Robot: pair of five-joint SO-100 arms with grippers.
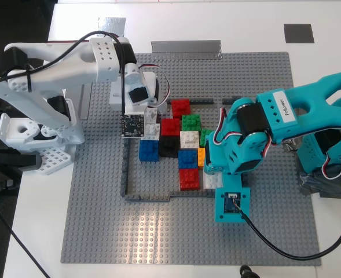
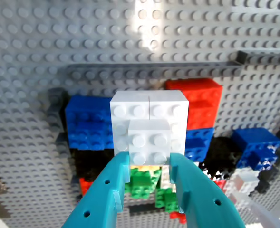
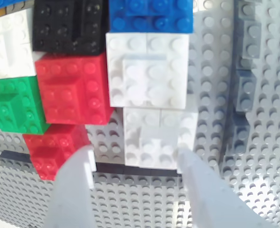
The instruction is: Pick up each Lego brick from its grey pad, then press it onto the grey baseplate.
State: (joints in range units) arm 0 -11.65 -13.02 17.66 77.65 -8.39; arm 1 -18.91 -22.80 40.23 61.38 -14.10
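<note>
Baseplate (image 1: 158,231) carries the dark frame and the coloured cluster; one grey pad (image 1: 299,32) sits bare, well apart at the far edge.

My first gripper (image 2: 149,164) has a white brick (image 2: 150,141) pinched between narrowly parted jaws, over a white block. Judgement: press straight down, studs aligned, no twist.

My second gripper (image 3: 135,166) stands wide open, holding nothing, jaws flanking a second white brick (image 3: 159,137) seated beside the red one.

White brick (image 3: 159,137) between parted jaws
</note>
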